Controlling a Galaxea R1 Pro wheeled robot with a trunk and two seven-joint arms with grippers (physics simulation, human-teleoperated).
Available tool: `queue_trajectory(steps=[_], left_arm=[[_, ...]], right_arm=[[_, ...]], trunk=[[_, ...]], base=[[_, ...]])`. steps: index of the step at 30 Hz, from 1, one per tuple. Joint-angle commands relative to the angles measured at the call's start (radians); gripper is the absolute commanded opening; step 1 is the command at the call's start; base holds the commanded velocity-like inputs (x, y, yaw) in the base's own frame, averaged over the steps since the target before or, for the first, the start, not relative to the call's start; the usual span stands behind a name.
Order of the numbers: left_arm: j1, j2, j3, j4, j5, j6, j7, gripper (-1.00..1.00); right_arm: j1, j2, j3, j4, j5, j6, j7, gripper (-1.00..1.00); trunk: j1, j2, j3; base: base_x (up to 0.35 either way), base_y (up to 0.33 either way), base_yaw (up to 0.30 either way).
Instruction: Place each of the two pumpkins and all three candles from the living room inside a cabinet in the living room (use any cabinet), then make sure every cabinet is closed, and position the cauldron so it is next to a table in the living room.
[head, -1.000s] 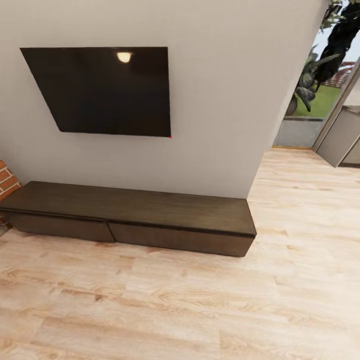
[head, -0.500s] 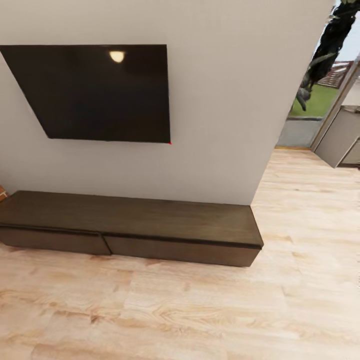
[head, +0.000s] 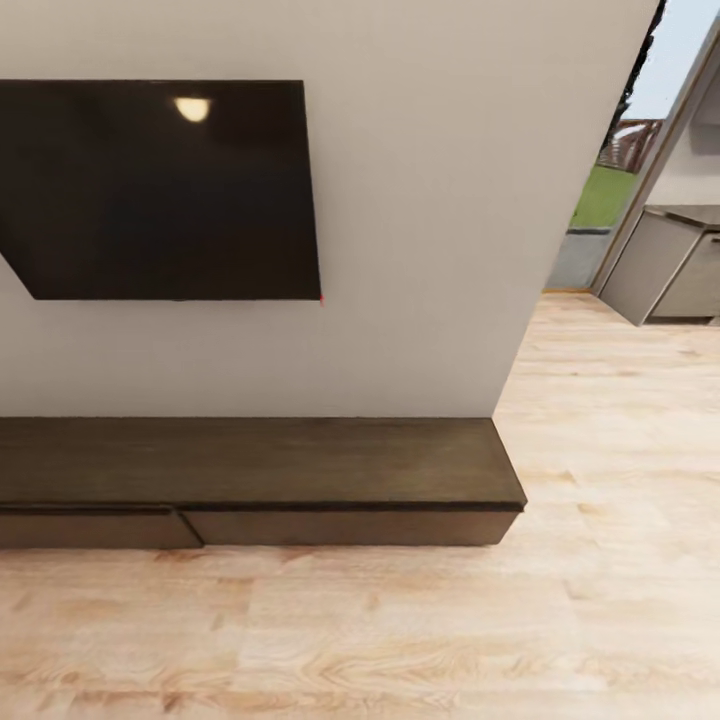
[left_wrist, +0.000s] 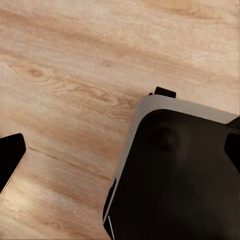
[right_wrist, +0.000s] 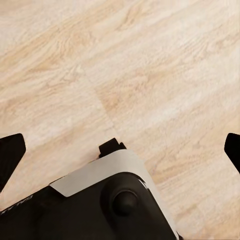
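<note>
Both the left end effector (left_wrist: 120, 150) and right end effector (right_wrist: 120, 150) hang open and empty, so reaching the shut cabinet (head: 300, 470) without pumpkins wastes a trip

The cabinet (head: 300, 470) stood flush against the wall (head: 420, 250), its 2 visible drawer fronts shut and its top bare, with the television (head: 160, 190) hanging well above it. Open wooden floor (head: 400, 630) lay before it and past its right end. Under both arms the robot's base (left_wrist: 175, 175) blocked part of the floor.
</note>
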Motion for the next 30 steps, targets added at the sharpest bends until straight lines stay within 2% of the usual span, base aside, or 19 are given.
queue_trajectory(steps=[1,17,30], left_arm=[[0.0,0.0,-0.008,0.0,0.003,-0.002,0.006,1.0],[0.001,0.0,-0.009,0.0,0.002,-0.002,0.006,1.0],[0.001,-0.001,-0.01,0.0,0.001,-0.002,0.006,1.0]], right_arm=[[-0.001,0.001,0.007,0.003,-0.002,-0.003,-0.003,1.0],[-0.001,0.001,0.007,0.003,-0.002,-0.003,-0.003,1.0],[-0.001,0.0,0.007,0.002,0.0,-0.008,-0.002,1.0]], trunk=[[0.001,-0.001,-0.001],[0.001,-0.001,-0.001],[0.001,-0.001,-0.001]], base=[[0.285,0.173,-0.009],[0.288,0.139,-0.053],[0.275,-0.064,0.0]])
